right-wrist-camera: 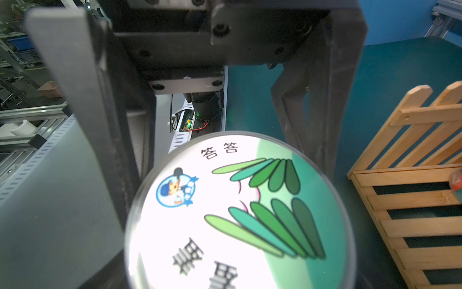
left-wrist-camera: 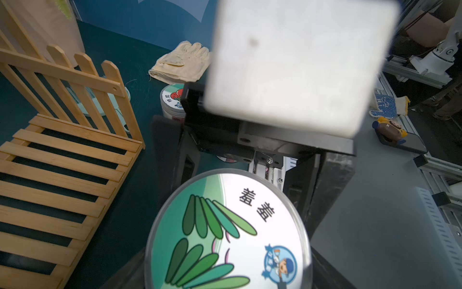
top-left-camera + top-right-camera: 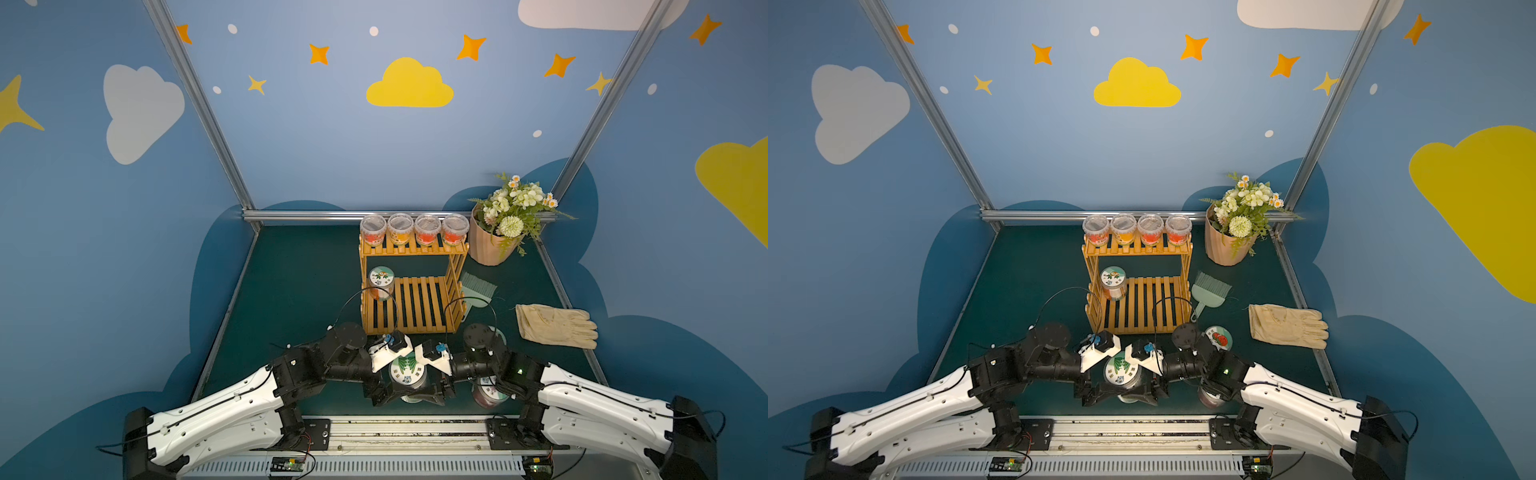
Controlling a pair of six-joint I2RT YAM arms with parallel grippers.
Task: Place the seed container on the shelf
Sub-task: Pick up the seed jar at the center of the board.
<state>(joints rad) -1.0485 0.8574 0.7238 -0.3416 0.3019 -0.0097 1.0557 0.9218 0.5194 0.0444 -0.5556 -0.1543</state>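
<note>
Tabletop [image 3: 299, 291] dark green, bears shelf [image 3: 413, 250]; walls [image 3: 332, 145] blue.

Beyond the right claw [image 3: 415, 397], a dark green mat [image 3: 299, 282] covers the tabletop. Blue walls [image 3: 332, 145] rise behind it, painted with a yellow cloud [image 3: 409, 85], a grey-white cloud [image 3: 141, 112] and orange stars [image 3: 319, 54]. Aluminium posts [image 3: 195, 104] mark the far corners. The light is even.
</note>
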